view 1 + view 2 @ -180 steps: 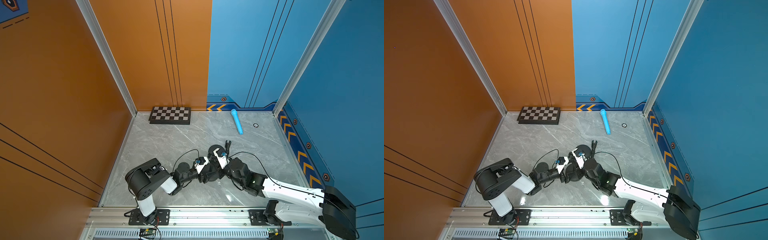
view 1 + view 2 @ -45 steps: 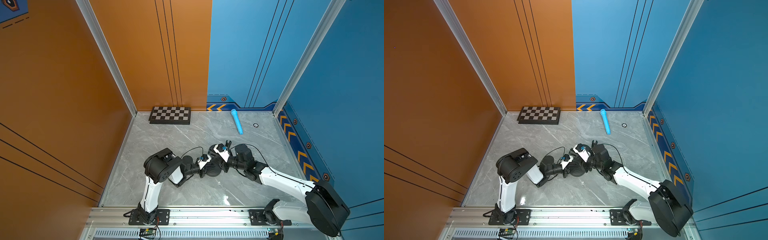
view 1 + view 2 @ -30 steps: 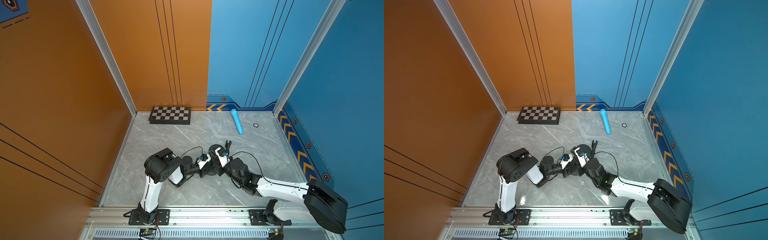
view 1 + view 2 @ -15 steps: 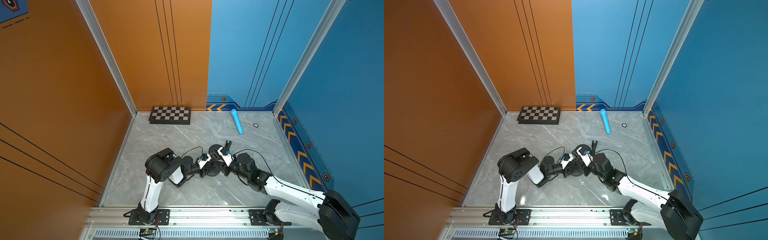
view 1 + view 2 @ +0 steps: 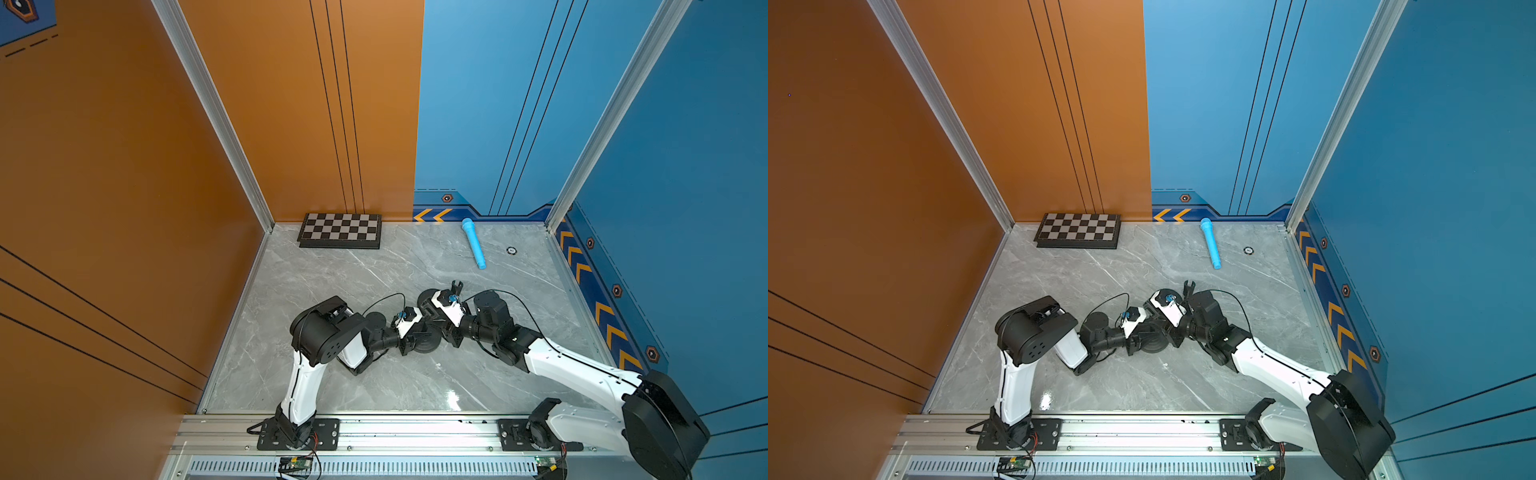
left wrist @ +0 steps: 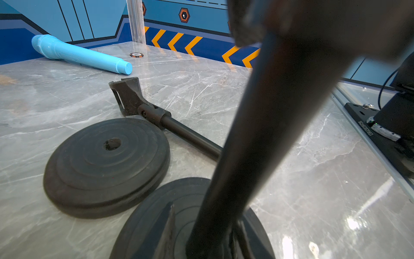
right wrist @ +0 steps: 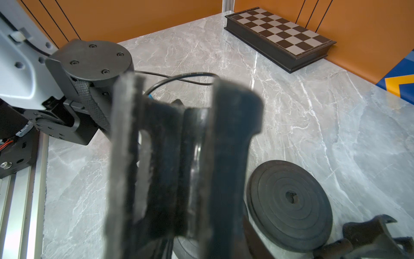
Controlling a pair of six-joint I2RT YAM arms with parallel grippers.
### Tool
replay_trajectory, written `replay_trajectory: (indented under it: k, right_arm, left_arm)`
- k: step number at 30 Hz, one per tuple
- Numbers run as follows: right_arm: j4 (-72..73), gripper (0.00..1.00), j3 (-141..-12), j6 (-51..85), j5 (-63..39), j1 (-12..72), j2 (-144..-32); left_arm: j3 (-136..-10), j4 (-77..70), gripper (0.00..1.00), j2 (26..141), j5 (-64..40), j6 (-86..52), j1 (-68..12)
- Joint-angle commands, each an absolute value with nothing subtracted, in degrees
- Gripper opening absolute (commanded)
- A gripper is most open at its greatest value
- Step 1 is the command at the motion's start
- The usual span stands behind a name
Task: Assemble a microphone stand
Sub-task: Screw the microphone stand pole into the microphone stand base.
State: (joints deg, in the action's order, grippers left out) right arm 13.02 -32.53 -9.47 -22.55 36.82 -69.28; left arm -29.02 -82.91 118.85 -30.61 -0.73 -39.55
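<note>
Both grippers meet over a black round base [image 5: 428, 345] [image 6: 147, 215] lying flat mid-table. My left gripper [image 5: 411, 343] [image 6: 205, 224] has its fingers over that base, one on each side of a dark blurred shaft at its middle. I cannot tell whether they press on it. My right gripper [image 5: 434, 333] reaches in from the right, its jaws well above the table. Another base [image 6: 107, 166] [image 7: 289, 208] lies just behind. A black pole with a clip [image 5: 456, 286] [image 6: 130, 96] lies beside it. The blue microphone [image 5: 473, 243] [image 6: 78, 55] lies at the back.
A folded chessboard [image 5: 340, 230] sits against the back wall at the left. A small round chip [image 5: 511, 250] lies near the back right corner. The arms' mounting rail [image 5: 374, 428] runs along the front edge, and walls close in the other three sides.
The right arm's elbow has shifted only a little, while its wrist stays at the near base. The left gripper has come down and closed partway.
</note>
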Motion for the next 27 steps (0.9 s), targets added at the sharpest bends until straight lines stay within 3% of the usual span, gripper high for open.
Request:
replay_trajectory:
  k: [1, 6, 12, 15, 21, 27]
  right_arm:
    - [19.70, 0.34, -32.47, -8.20, -18.41, 38.02, -69.92]
    - [25.12, 0.06, -29.05, -5.00, -6.23, 42.41, -69.15]
    - [32.68, 0.00, -22.59, 6.74, 26.43, 54.92, -70.11]
    - [30.66, 0.00, -22.65, 12.46, 35.53, 58.10, -71.68]
    - [26.17, 0.01, -26.13, 14.16, 29.90, 58.95, -73.99]
    - [19.17, 0.22, -29.76, 3.50, 12.75, 55.34, -70.56]
  left_arm:
    - [-28.90, -80.86, 0.41, 120.04, -29.32, -1.59, -39.45]
    - [-28.88, -80.87, 0.43, 119.97, -28.92, -2.04, -39.41]
    - [-29.10, -80.90, 0.44, 120.06, -28.21, -2.72, -39.46]
    - [-29.19, -80.91, 0.44, 120.19, -28.15, -2.98, -39.55]
    - [-29.84, -80.93, 0.35, 121.02, -28.66, -3.36, -39.53]
    - [-29.51, -80.86, 0.20, 121.12, -31.57, -1.94, -39.29]
